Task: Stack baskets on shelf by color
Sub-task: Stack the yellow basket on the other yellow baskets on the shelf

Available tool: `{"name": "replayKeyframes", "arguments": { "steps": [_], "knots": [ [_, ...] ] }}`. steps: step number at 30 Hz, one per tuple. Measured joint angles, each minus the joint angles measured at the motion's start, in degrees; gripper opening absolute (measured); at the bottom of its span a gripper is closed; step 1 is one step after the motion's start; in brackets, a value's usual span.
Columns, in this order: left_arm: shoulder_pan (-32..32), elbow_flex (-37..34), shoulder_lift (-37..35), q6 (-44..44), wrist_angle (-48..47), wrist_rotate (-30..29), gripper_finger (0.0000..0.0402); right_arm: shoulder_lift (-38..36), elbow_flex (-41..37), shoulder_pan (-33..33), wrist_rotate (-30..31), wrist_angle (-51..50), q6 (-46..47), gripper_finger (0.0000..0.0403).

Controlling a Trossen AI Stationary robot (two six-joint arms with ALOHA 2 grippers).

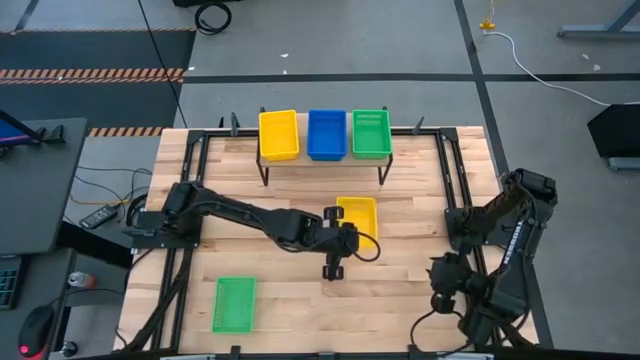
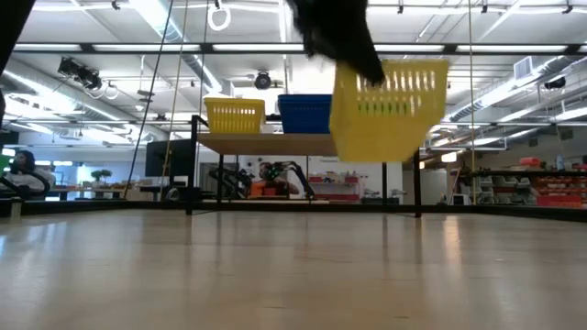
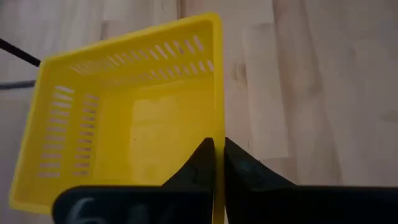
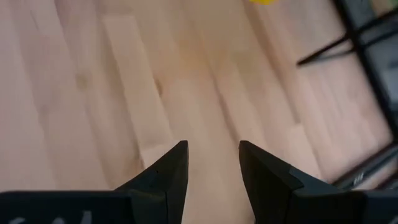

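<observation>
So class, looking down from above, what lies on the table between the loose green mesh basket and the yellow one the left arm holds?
Nothing: bare wooden tabletop separates green mesh basket from yellow mesh basket.

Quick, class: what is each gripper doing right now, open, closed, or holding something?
Left gripper: closed on the rim of the yellow basket, lifted off the table.
Right gripper: open, holding nothing, moving above the table's right side.

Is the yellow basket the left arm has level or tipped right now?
Tipped. The low view shows the held yellow basket hanging off the tabletop with one end lower, and the left claw pinches only one wall.
</observation>
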Motion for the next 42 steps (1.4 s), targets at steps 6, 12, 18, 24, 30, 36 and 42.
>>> {"name": "replayKeyframes", "arguments": {
  "steps": [6, 12, 18, 24, 30, 36, 42],
  "knots": [
    [-1.9, 14.4, -0.3, -0.5, -17.4, -5.7, 0.0013, 0.1, -0.3, -2.2, 8.0, 0.1, -4.5, 0.0149],
    [-1.7, 27.2, -0.4, -1.7, -36.1, -13.5, 0.0013, 0.1, -2.0, -4.3, 15.1, 0.5, -7.8, 0.0149],
    [0.0, 34.8, -0.9, -2.7, -47.2, -15.9, 0.0013, 0.1, -4.8, -7.0, 22.0, 2.1, -10.3, 0.0149],
    [4.6, 32.7, -5.4, -1.4, -54.3, -16.9, 0.0013, 0.1, -8.6, -11.2, 24.3, 6.4, -13.0, 0.0149],
    [9.3, 32.7, -10.6, 2.8, -53.8, -15.2, 0.0013, 0.2, -12.4, -14.5, 24.4, 13.2, -17.4, 0.0149],
    [15.3, 32.6, -12.8, 6.3, -53.7, -11.4, 0.0013, 0.2, -15.0, -16.1, 27.6, 22.2, -24.0, 0.0149],
    [20.3, 32.6, -12.9, 9.8, -53.7, -7.9, 0.0013, 0.2, -15.0, -16.2, 32.7, 30.3, -33.7, 0.0149]
  ]
}}
